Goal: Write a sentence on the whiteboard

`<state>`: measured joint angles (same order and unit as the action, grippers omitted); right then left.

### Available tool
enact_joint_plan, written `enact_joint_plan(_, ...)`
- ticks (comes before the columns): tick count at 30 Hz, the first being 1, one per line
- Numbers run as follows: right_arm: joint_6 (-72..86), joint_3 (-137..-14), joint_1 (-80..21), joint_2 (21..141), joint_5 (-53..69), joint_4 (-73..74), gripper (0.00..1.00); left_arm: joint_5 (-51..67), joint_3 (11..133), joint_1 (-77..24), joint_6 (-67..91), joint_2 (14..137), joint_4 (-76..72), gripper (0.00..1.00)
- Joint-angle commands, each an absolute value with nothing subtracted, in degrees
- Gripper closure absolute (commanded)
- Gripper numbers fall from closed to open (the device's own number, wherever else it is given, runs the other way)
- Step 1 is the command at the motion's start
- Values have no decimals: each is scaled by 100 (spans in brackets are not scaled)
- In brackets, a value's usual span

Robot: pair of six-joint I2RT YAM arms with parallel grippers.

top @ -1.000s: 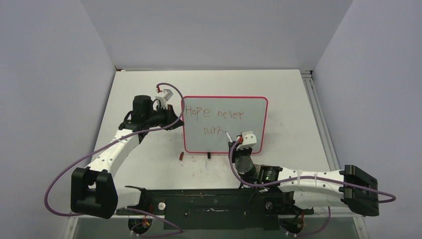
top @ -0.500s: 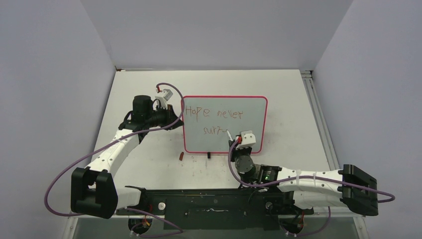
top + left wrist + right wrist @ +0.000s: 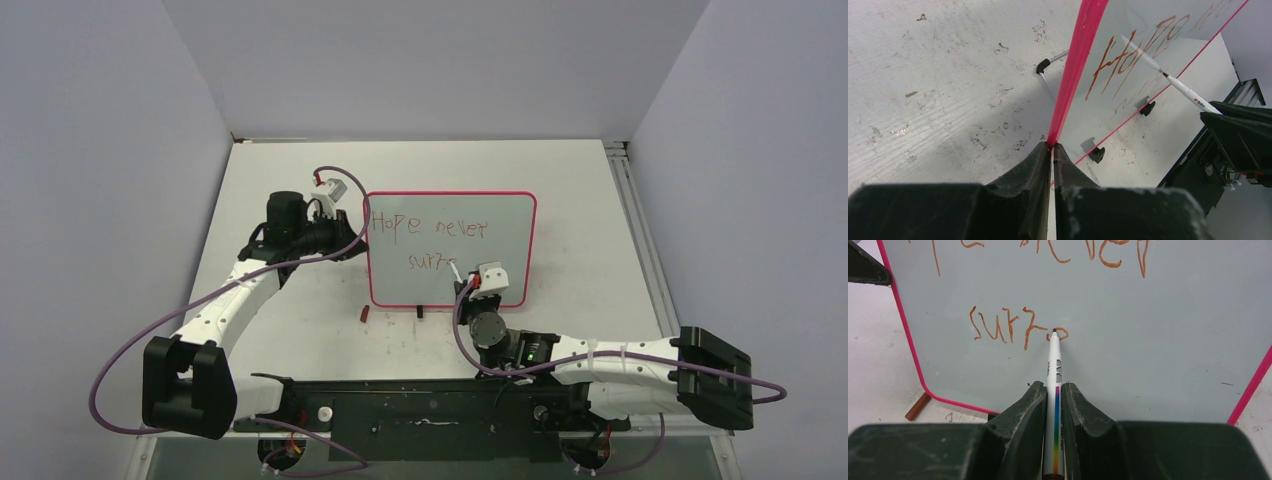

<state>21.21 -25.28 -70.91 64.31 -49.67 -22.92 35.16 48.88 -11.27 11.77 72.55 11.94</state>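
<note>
White marker (image 3: pixel 1053 357) tip on whiteboard (image 3: pixel 1158 340); R gripper (image 3: pixel 1053 386) clamps it.

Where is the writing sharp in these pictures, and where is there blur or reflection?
Right wrist view: the sentence is sharp, the right hand near the lens slightly soft. Left wrist view: the whiteboard seems to mirror the marker. Top external view: even light, faint shadows, letters small.

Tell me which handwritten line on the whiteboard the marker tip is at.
The lower line of reddish-brown letters, starting "sur": the tip of the white marker sits at its rightmost loop. The upper line, "Hope never", lies well above it.
</note>
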Motion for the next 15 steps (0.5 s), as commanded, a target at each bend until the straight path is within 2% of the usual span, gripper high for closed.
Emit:
enact_joint_plan(1, 2142, -2606, -7005, 6537, -4924, -2330, 95, 3754, 4979, -1161, 1230, 7097, 1054, 95)
enact_joint_plan(15, 2524, -2529, -7096, 6518, -4881, -1929, 95, 3754, 4982, -1168, 1230, 7094, 1053, 95)
